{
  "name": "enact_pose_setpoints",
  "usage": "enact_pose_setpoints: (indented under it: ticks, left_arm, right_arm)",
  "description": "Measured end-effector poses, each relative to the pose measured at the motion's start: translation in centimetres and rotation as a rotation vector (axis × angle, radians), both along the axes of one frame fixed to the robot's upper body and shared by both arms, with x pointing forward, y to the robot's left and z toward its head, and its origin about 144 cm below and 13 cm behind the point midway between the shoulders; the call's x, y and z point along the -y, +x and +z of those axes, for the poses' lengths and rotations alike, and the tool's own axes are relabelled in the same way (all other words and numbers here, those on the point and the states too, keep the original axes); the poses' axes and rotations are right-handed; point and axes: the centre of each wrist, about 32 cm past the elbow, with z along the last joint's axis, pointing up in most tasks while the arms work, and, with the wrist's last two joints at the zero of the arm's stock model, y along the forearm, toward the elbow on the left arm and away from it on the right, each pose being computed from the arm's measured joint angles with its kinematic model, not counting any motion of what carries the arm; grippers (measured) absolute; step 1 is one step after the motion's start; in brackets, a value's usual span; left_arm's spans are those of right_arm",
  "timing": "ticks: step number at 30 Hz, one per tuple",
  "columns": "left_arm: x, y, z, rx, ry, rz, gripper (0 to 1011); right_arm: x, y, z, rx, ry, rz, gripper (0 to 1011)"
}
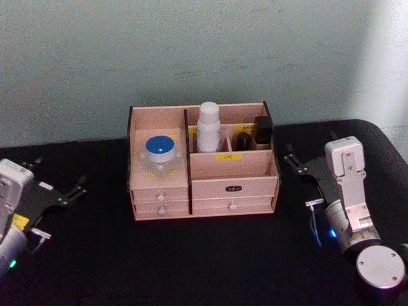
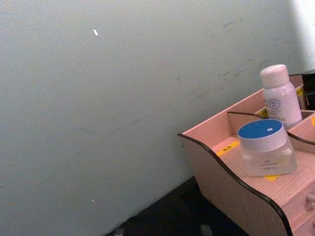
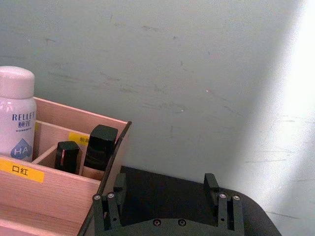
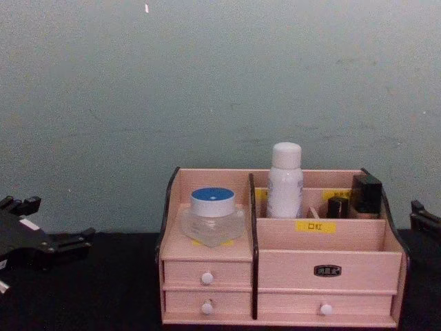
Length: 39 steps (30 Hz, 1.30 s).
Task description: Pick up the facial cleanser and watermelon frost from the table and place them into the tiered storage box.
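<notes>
facial cleanser (image 1: 208, 127) and watermelon frost (image 1: 160, 153) inside tiered storage box (image 1: 233, 188)

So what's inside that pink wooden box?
The tiered storage box holds the watermelon frost on its left shelf, the facial cleanser and two black bottles behind. Drawer contents are hidden.

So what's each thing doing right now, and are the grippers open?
Cleanser: upright in the box's back compartment, cap on.
Frost jar: sitting on the box's left shelf, blue lid on.
Box: on the table, all drawers shut.
Black bottles: standing in the back right compartments.
Left gripper: open, left of the box.
Right gripper: open, right of the box.
</notes>
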Motion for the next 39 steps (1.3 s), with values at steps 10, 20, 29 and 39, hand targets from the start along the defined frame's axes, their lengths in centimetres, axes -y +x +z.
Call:
enact_pose_setpoints:
  ticks: [10,20,29,39]
  left_arm:
    - [0.00,0.00,0.00,0.000,0.000,0.000,1001]
    - [0.00,0.00,0.00,0.000,0.000,0.000,1001]
    - [0.00,0.00,0.00,0.000,0.000,0.000,1001]
    - [0.00,0.00,0.00,0.000,0.000,0.000,1001]
  right_arm:
    - [0.00,0.00,0.00,0.000,0.000,0.000,1002]
    - [0.00,0.00,0.00,0.000,0.000,0.000,1002]
    - [0.00,0.00,0.00,0.000,0.000,0.000,1002]
    - [0.00,0.00,0.00,0.000,0.000,0.000,1003]
